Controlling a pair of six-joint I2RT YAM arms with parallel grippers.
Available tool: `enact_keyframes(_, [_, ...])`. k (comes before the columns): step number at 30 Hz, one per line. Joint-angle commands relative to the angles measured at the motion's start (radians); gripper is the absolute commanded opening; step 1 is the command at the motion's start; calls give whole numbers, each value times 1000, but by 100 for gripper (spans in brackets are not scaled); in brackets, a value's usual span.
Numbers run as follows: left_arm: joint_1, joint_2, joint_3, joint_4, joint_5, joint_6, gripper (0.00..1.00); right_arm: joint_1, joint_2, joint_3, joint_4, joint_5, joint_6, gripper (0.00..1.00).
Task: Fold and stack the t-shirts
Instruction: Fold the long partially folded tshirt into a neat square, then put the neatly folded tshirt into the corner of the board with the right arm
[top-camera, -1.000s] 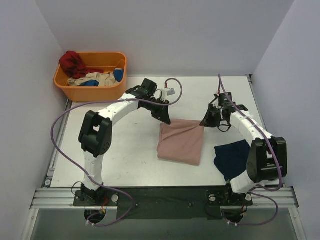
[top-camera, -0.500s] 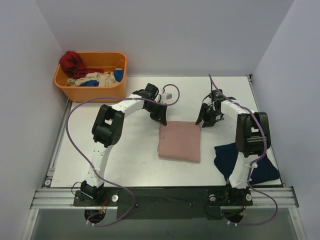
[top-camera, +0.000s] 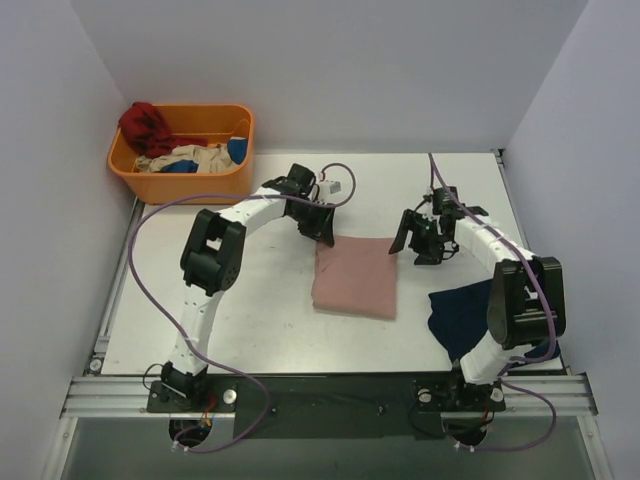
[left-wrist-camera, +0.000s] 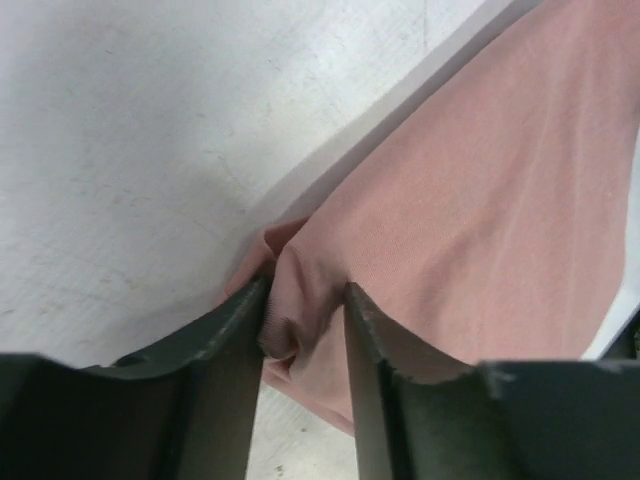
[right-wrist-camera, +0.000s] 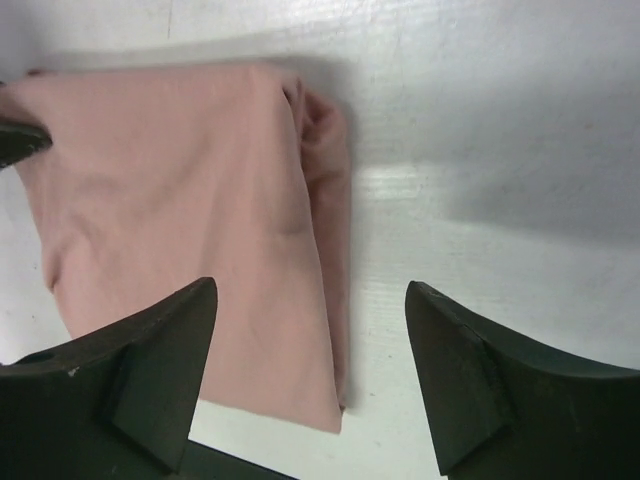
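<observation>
Now we have released the folded dusty-pink cloth t-shirt (top-camera: 355, 278), flat on the white table (top-camera: 260, 300), from our right gripper (right-wrist-camera: 310, 295), jaws wide; our left gripper (left-wrist-camera: 305, 330) is letting go of its far corner. This fold looks finished.

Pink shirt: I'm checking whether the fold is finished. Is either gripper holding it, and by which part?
The left gripper is letting go of the pink shirt at its far left corner. The right gripper is open over the shirt's right edge, holding nothing.
</observation>
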Motion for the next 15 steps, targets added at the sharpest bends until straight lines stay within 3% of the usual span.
enact_keyframes(1, [22,-88,11,52,-128,-7,50,36,-7,-63,-12,-57,26,72])
enact_keyframes(6, [28,-160,8,66,-59,-35,65,45,39,-109,52,-88,61,71])
enact_keyframes(10, [31,-220,-59,63,-51,-74,71,43,88,-124,139,-162,86,69])
enact_keyframes(15, [27,-314,-296,143,-121,-213,74,39,142,-127,158,-171,100,65])
